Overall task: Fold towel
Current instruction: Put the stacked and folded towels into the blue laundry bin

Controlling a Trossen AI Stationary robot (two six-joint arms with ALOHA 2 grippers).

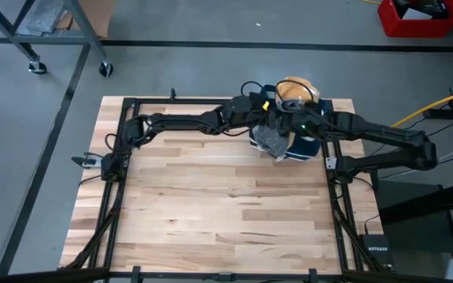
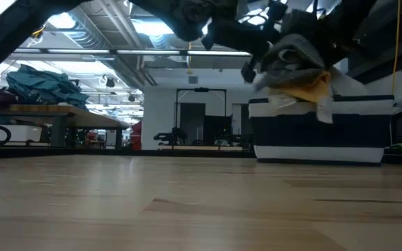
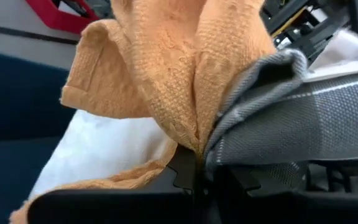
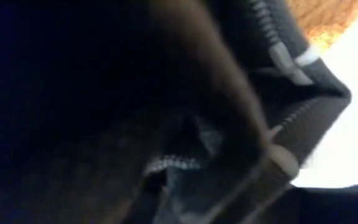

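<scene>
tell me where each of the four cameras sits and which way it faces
high view: above the table, looking straight down; both arms reach to the basket at the far edge.
low view: at table-top height, looking level across to the basket; arms enter from above.
left wrist view: on the left arm, facing the orange towel and grey towel; left gripper shut on cloth.
right wrist view: on the right arm, pressed close to dark grey cloth.
shared: high and low views both show the grey towel.

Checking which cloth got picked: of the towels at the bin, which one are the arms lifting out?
The grey towel, hanging over the bin's near edge from both grippers. The orange towel is pinched in the left gripper too; the white one stays bunched in the bin.
</scene>
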